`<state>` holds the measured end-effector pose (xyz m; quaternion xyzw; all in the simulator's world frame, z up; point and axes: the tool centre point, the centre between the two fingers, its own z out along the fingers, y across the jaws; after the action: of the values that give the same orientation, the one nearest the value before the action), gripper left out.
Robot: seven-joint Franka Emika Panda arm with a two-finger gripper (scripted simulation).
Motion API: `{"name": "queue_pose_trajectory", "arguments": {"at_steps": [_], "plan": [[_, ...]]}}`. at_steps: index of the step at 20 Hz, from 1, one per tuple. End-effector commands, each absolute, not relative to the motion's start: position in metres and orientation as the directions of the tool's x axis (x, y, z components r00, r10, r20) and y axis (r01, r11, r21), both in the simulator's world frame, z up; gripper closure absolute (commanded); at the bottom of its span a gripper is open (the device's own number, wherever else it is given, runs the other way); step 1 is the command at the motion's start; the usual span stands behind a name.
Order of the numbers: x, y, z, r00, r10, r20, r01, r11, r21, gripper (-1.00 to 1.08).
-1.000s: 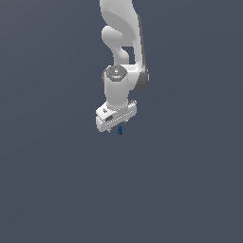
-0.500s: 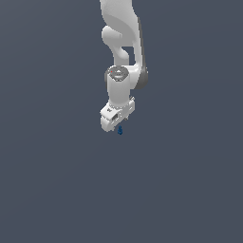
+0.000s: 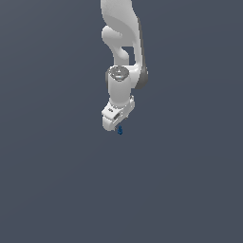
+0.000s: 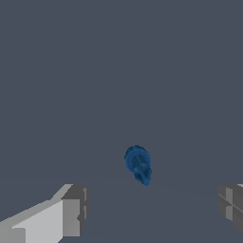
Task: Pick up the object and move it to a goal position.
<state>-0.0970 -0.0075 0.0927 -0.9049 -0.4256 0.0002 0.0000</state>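
Currently: I am lining up for the pick; the object [image 3: 120, 130] is not yet lifted, by my reading.
Jaws: I am seeing them spread wide and empty in the wrist view, one grey fingertip [image 4: 76, 209] well apart from the other, the object between their lines but beyond the tips.
Object: it is lying on the tabletop [image 3: 57, 180] just below the gripper [image 3: 115, 126]; no tabletop edges or corners are showing, so I cannot place it against them.
Doing it well: I am judging I should centre over the blob, descend straight, then close gently.
Shape: small, rounded, dark blue, lumpy, tapering to one end.
Surfaces: tabletop is looking flat, matte grey; gripper smooth white.
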Motion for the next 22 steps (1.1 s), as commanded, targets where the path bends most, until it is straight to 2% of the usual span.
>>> {"name": "queue_pose_trajectory", "arguments": {"at_steps": [1,18,19,22], "plan": [[-0.097,-0.008,0.092,0.638,0.770,0.000,0.770,-0.638,0.000,-0.92],[-0.098,-0.007,0.042,0.634,0.774,0.000,0.774,-0.634,0.000,-0.92],[-0.098,-0.007,0.042,0.634,0.774,0.000,0.774,-0.634,0.000,1.08],[-0.098,-0.007,0.042,0.634,0.774,0.000,0.774,-0.634,0.000,1.08]]}}
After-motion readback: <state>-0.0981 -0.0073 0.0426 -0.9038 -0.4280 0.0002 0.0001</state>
